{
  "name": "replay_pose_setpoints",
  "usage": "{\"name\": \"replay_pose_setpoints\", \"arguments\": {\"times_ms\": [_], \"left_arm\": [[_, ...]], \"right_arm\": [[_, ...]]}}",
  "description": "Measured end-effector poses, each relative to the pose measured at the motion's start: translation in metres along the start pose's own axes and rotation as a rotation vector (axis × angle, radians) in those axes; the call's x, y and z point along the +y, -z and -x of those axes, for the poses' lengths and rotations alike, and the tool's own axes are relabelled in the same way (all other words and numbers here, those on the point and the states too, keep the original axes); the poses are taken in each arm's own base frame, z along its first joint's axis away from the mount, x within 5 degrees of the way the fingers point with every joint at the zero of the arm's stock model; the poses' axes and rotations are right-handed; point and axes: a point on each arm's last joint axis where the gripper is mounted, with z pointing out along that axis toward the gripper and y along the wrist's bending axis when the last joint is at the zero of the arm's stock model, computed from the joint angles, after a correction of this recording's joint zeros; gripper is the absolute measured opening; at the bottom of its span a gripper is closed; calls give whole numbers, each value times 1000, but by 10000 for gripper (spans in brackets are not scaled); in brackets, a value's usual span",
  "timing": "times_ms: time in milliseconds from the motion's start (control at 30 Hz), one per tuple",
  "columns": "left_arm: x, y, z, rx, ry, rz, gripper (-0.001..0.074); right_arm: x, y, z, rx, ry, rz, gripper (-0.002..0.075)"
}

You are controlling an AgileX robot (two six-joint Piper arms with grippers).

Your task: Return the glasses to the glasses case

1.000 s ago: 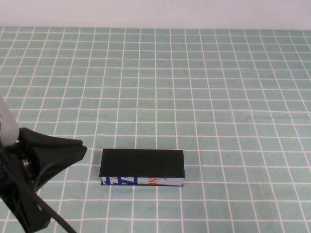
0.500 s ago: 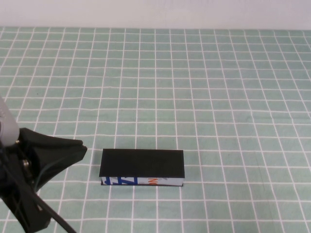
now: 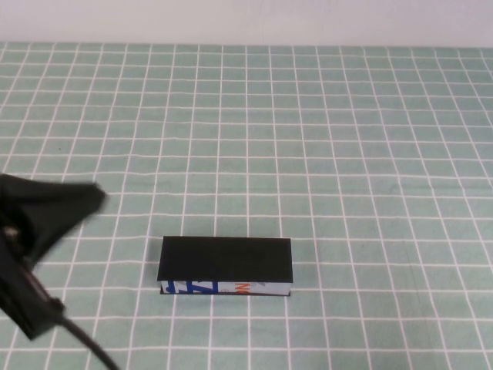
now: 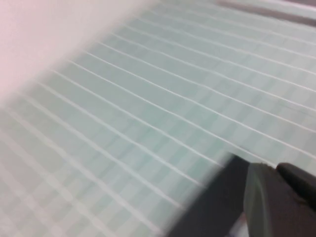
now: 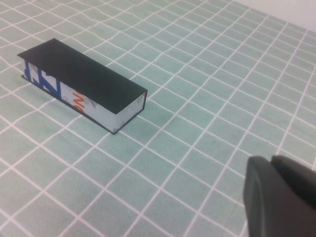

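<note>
**Case shut, glasses out of sight**

Case and arm sit apart on the green checked cloth. The glasses case lies flat near the front of the table, its black lid down and the white printed edge facing the robot. No glasses appear in any view; judging by the closed lid, they are probably inside already, which would put the task at or near its end.

The left gripper hangs at the left edge of the high view, to the left of the case and clear of it, carrying nothing. Its fingers are together, though it shows only as a dark smear. The right gripper is out of the high view; its own camera catches just a dark corner of it, but it is also shut.

If anything remains, it is likely only checking that the flap sits flush.

The right wrist view shows the case's short end and printed side, which the left wrist view mostly misses, showing only cloth, part of the case and part of the left gripper.
</note>
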Motion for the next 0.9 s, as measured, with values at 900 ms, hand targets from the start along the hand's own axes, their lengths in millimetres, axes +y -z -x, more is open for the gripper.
{"name": "replay_pose_setpoints", "arguments": {"times_ms": [900], "left_arm": [[-33, 29, -191, -27, 280, 604, -2]], "right_arm": [[2, 0, 1, -8, -40, 21, -11]]}}
